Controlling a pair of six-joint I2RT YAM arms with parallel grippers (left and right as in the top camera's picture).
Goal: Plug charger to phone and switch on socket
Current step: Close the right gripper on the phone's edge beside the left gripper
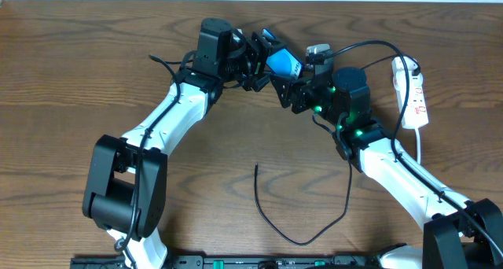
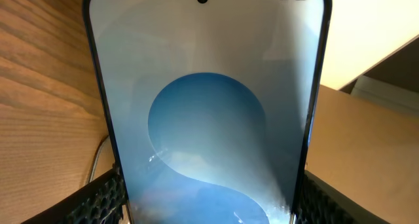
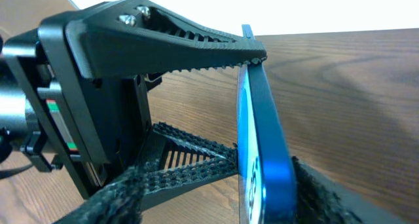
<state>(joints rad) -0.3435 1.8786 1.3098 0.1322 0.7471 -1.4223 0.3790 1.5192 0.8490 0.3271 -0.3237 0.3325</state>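
Observation:
The phone (image 1: 283,63) has a blue screen and is held off the table between both arms at the back centre. My left gripper (image 1: 266,60) is shut on its side edges. In the left wrist view the screen (image 2: 209,119) fills the frame between my fingers (image 2: 209,207). My right gripper (image 1: 293,84) is closing on the phone's lower end. Its fingers (image 3: 265,198) are still apart at the phone, seen edge-on (image 3: 262,152). The charger cable (image 1: 302,241) lies looped on the table in front, its free end (image 1: 257,167) pointing away from me. The white socket (image 1: 413,96) lies at the right.
A white cord (image 1: 417,147) runs from the socket toward the front right. A thick black cable (image 1: 369,45) arcs above the right wrist toward the socket. Bare wooden table (image 1: 78,80) lies to the left and front.

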